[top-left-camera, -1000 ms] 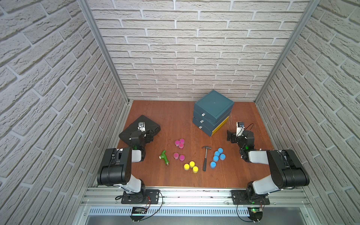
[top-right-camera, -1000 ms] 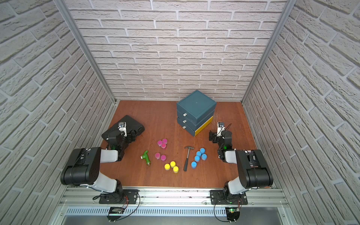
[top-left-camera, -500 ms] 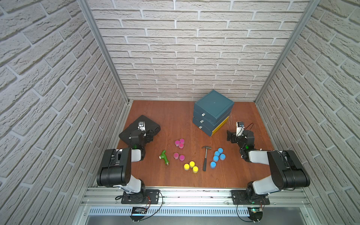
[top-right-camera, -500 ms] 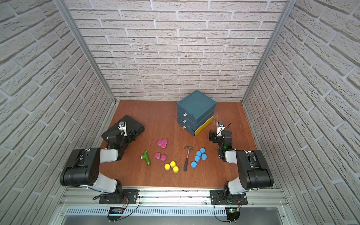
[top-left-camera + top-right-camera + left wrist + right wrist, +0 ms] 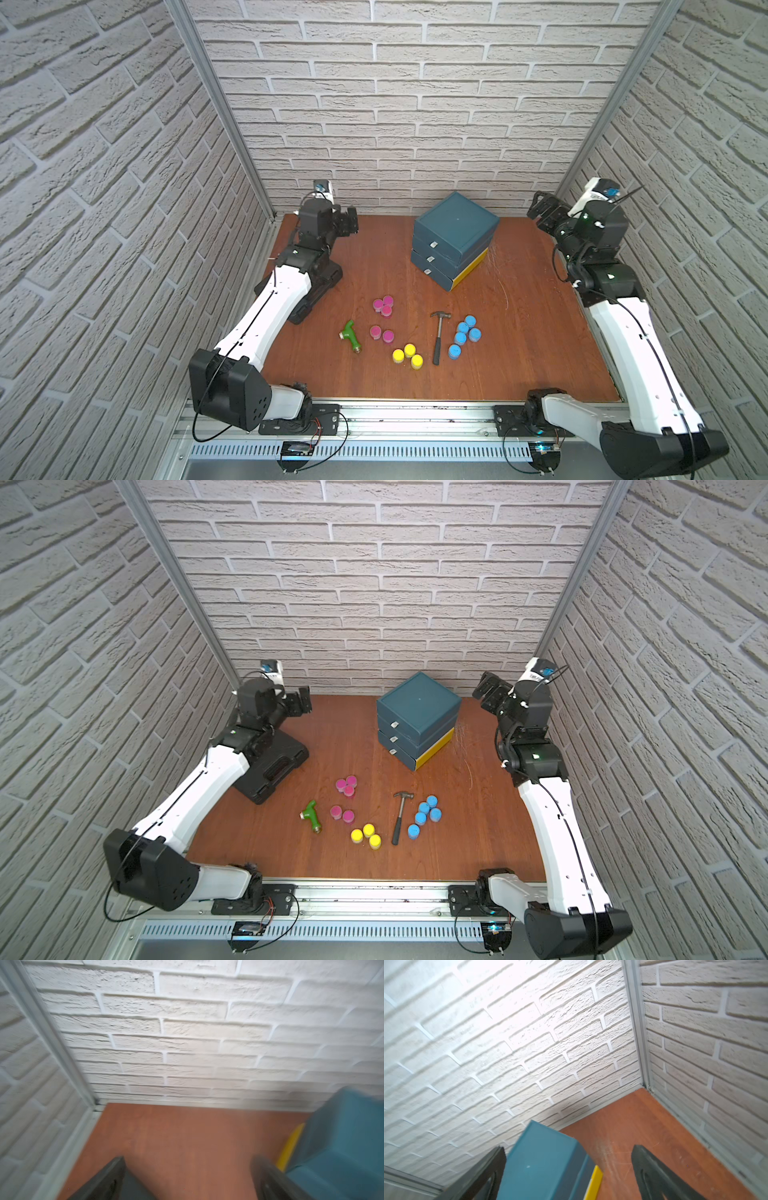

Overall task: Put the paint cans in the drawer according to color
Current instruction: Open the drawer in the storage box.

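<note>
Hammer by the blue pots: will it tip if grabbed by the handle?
Probably: the hammer has its metal-looking head at one end, so it likely droops head-first. Lying flat, it would probably slide or spin if pushed, not roll.

White brick-pattern walls (image 5: 415,104) enclose the reddish wooden surface (image 5: 519,353) on three sides; metal corner posts (image 5: 218,104) rise behind it.
</note>
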Available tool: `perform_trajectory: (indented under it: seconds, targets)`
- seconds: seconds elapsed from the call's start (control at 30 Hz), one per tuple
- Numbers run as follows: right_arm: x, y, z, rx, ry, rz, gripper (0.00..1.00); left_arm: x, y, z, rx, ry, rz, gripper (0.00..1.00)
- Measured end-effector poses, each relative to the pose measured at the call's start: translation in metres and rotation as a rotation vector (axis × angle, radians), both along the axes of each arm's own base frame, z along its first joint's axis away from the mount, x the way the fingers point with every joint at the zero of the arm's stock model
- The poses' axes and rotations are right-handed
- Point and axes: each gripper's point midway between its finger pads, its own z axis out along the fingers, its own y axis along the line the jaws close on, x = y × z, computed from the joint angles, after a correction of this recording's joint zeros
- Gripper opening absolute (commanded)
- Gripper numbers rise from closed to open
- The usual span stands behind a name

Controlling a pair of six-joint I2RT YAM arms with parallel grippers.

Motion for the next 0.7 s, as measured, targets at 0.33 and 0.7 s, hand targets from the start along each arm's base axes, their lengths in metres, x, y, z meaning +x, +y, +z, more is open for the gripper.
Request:
perform_trajectory:
  seconds: [0.33,0.7]
  targets:
    - [-0.018,0.039,-0.081,0.216,0.418,0.131,0.67,-0.021,-0.198,-0.158,-0.520,0.655,-0.327,0.61]
    - [-0.033,0.072,-0.102,0.261,0.540,0.280,0.65,-0.024,-0.266,-0.162,-0.797,0.755,-0.376,0.45]
